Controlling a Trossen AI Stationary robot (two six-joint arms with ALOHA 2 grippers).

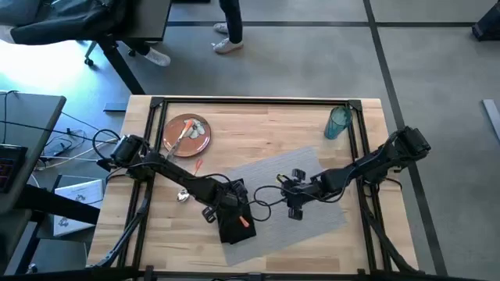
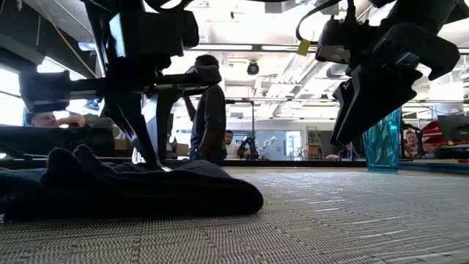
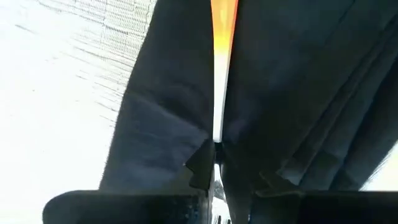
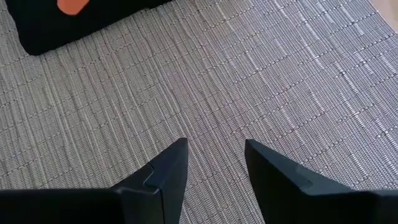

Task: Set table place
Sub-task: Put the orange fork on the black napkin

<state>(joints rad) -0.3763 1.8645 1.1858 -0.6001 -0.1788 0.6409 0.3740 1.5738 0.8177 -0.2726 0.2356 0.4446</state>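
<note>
Left end effector [image 1: 234, 212] pinches orange-handled utensil [image 3: 222, 37] over napkin [image 1: 232, 227]; right end effector [image 4: 214, 163] open, empty.

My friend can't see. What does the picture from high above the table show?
Two dark robot arms reach over a grey placemat on a wooden table. The left end effector sits over a black napkin; an orange-brown plate and a teal tumbler stand farther back.

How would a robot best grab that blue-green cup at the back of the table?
Judging by shape, around the middle of its wall, coming in level from the side. The teal tumbler stands upright and alone near the table's far edge, beyond the placemat, so fingers can straddle it freely.
</note>
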